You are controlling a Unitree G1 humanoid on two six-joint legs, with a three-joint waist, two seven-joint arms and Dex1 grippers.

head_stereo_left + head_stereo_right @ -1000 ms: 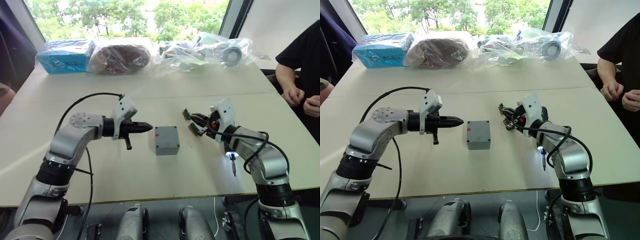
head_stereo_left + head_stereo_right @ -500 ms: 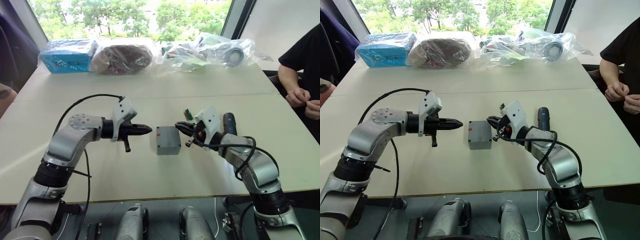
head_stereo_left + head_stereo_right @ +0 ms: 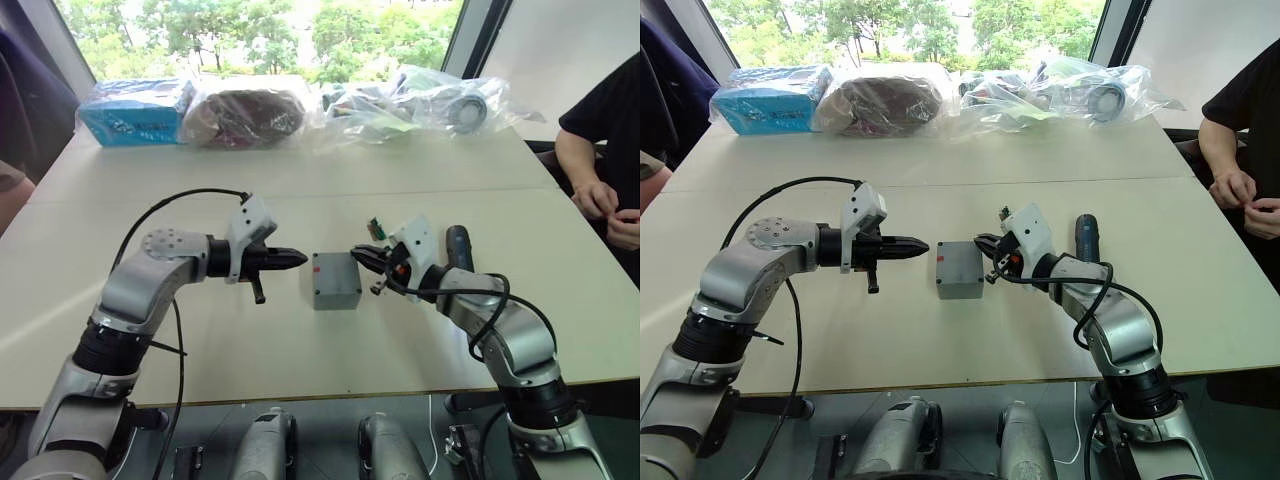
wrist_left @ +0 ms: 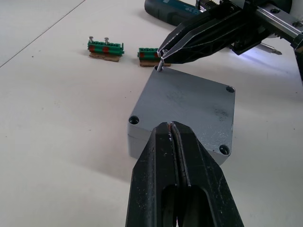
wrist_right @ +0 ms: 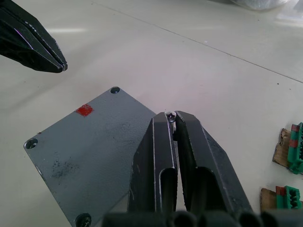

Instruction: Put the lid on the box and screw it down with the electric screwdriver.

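Observation:
The grey lid (image 3: 333, 268) with its red mark (image 5: 84, 109) lies on top of the grey box (image 3: 336, 296) at the table's middle. My left gripper (image 3: 300, 258) is shut and empty, pointing at the box from the left, a short gap away. From the right, my right gripper (image 3: 356, 252) reaches the lid's far right corner, shut on a small screw (image 5: 170, 115) held at the corner hole. The electric screwdriver (image 3: 457, 245) lies on the table behind my right forearm, which hides its tip; its light glows (image 4: 255, 47).
Two small green connector blocks (image 4: 105, 47) (image 4: 147, 53) lie just beyond the box. Plastic-wrapped parts (image 3: 430, 100) and a blue box (image 3: 130, 120) line the far edge. A person in black (image 3: 605, 130) sits at the right side.
My right gripper has swung left from the green connector blocks to the lid's far right corner, then held there. My left gripper stays almost still.

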